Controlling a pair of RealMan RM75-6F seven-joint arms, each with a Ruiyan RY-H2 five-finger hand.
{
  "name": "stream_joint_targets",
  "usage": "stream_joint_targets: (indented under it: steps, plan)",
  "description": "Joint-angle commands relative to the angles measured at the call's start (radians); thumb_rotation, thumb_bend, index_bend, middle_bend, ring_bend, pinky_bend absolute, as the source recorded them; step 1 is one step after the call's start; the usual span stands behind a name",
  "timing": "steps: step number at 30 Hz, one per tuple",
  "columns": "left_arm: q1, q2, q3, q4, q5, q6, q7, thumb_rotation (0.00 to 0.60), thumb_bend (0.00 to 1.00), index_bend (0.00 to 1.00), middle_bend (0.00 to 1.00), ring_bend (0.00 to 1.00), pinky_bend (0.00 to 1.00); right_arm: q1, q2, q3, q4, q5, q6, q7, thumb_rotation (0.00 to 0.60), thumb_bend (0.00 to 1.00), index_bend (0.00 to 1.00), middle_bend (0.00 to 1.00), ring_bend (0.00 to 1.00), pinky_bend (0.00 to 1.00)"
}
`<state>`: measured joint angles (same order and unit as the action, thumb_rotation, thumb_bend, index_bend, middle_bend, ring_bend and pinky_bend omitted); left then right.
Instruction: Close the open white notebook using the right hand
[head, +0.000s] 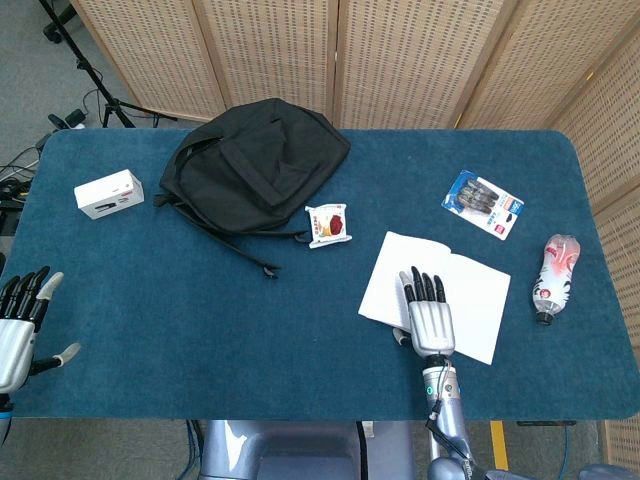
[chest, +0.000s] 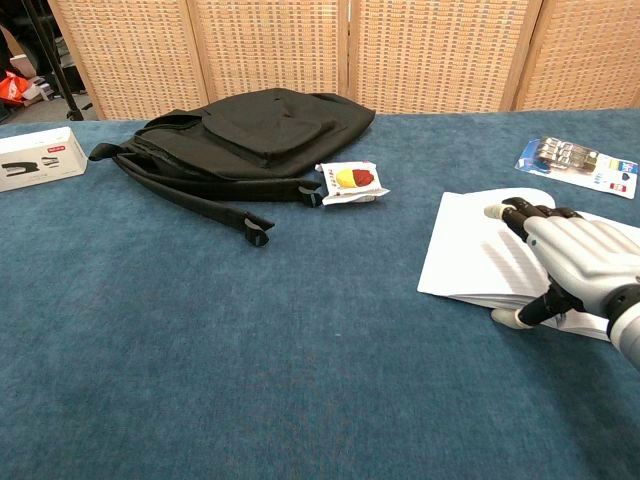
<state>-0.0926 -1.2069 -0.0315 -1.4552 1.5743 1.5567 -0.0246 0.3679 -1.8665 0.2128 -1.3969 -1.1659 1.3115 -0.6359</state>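
Observation:
The white notebook (head: 470, 290) (chest: 470, 255) lies open and flat on the blue table, right of centre near the front edge. My right hand (head: 430, 318) (chest: 578, 258) is stretched palm down over its near middle, fingers extended and pointing away from me; the thumb sticks out left at the book's front edge. It grips nothing. Whether the palm presses the paper cannot be told. My left hand (head: 20, 322) hovers at the table's front left corner, fingers spread, holding nothing; the chest view does not show it.
A black backpack (head: 258, 165) (chest: 250, 135) lies at the back centre with a strap trailing forward. A snack packet (head: 329, 223) (chest: 351, 181) sits left of the notebook. A pen pack (head: 484, 203) (chest: 578, 163), a bottle (head: 555, 277) at right, a white box (head: 108, 193) (chest: 38, 158) far left.

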Motion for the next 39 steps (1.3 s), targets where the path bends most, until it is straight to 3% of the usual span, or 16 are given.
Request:
stream_joint_targets:
  steps: [1,8,14,22,39]
  plan:
    - [0.0,0.0,0.0,0.0,0.0,0.0,0.0,0.553,0.07,0.0,0.0,0.0,0.0,0.001,-0.001,-0.001,0.004,-0.001,0.002,0.006,0.6,0.26,0.0,0.0,0.0,0.0]
    - [0.001,0.002,-0.002,0.0,-0.001,0.003,-0.005,0.552,0.07,0.0,0.0,0.0,0.0,0.0,-0.009,-0.003,0.03,-0.01,0.011,0.037,0.6,0.31,0.0,0.0,0.0,0.0]
    - [0.001,0.001,-0.001,0.0,0.0,0.003,-0.005,0.552,0.07,0.0,0.0,0.0,0.0,-0.001,-0.014,-0.003,0.046,-0.013,0.018,0.061,0.6,0.51,0.0,0.0,0.0,0.0]
    - [0.001,0.001,0.0,0.0,0.003,0.004,-0.004,0.552,0.07,0.0,0.0,0.0,0.0,-0.006,-0.013,-0.004,0.056,-0.027,0.031,0.095,0.6,0.64,0.0,0.0,0.0,0.0]
    - [0.001,0.0,0.0,0.0,0.003,0.005,-0.005,0.552,0.07,0.0,0.0,0.0,0.0,-0.012,-0.017,0.002,0.048,-0.043,0.06,0.133,0.6,0.67,0.0,0.0,0.0,0.0]
